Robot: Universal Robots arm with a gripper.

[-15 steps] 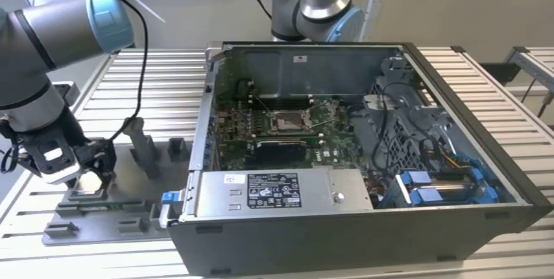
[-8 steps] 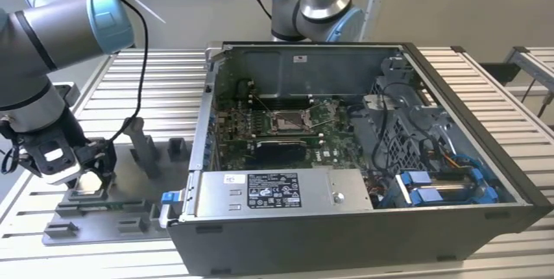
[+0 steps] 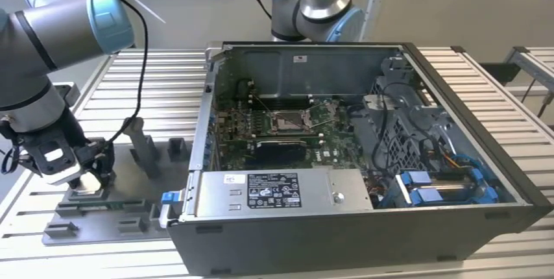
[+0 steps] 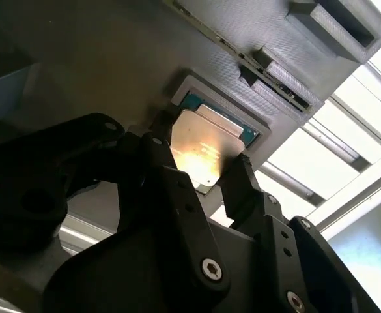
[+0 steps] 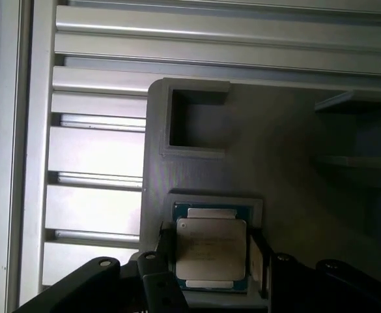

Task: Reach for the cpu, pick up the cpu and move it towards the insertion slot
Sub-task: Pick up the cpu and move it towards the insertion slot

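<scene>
The cpu [image 5: 211, 249], a flat square chip with a silvery top on a green edge, lies in a square pocket of the grey plastic tray [image 5: 197, 176]. My gripper [image 5: 213, 244] is down over it, its black fingers [image 4: 237, 179] pressed against two opposite sides of the chip [image 4: 206, 147]. In the exterior view the gripper [image 3: 85, 181] is low over the tray [image 3: 139, 188] at that view's left. The insertion slot [image 3: 287, 120], a shiny metal frame with a brownish centre, sits on the green motherboard inside the open computer case, well to that view's right.
The open computer case [image 3: 346, 227] fills the middle and right of the exterior view, with its power supply [image 3: 268, 191] at the front. Upright pegs [image 3: 143, 149] stand on the tray between the gripper and the case. A ribbed metal table [image 3: 156, 78] lies underneath.
</scene>
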